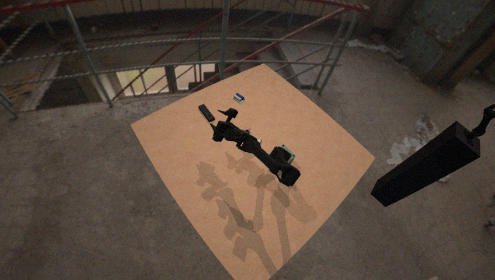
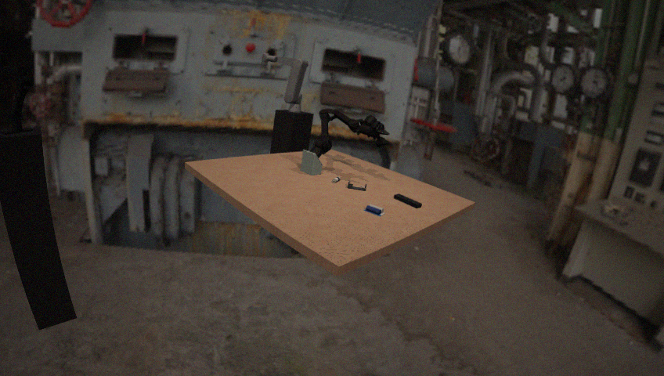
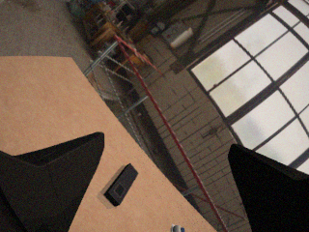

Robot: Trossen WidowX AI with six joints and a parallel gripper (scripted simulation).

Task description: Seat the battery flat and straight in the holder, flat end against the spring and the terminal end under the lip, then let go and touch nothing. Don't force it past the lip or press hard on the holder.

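While the tan table (image 1: 333, 149) (image 2: 279, 195) (image 3: 43, 101) spreads beneath it, the black arm (image 1: 261, 154) (image 2: 325, 128) reaches out above, its gripper (image 1: 215, 118) (image 2: 384, 135) (image 3: 169, 146) wide apart with nothing between the fingers. A slim black bar (image 1: 206, 112) (image 2: 407, 200) (image 3: 121, 185) lies flat on the table. The dark holder (image 2: 356, 188) sits nearer the arm's base. Smallest, the pale battery (image 1: 259, 140) (image 2: 336, 179) lies on its side just outside the holder, its long axis slanting from lower left to upper right in the exterior view; which end is the terminal cannot be told.

matt wood-toned tabletop (image 1: 319, 138) (image 2: 288, 200) (image 3: 43, 97), dull black plastic-looking bar (image 1: 206, 112) (image 2: 407, 200) (image 3: 122, 185), rough concrete floor (image 1: 86, 191) (image 2: 209, 312)
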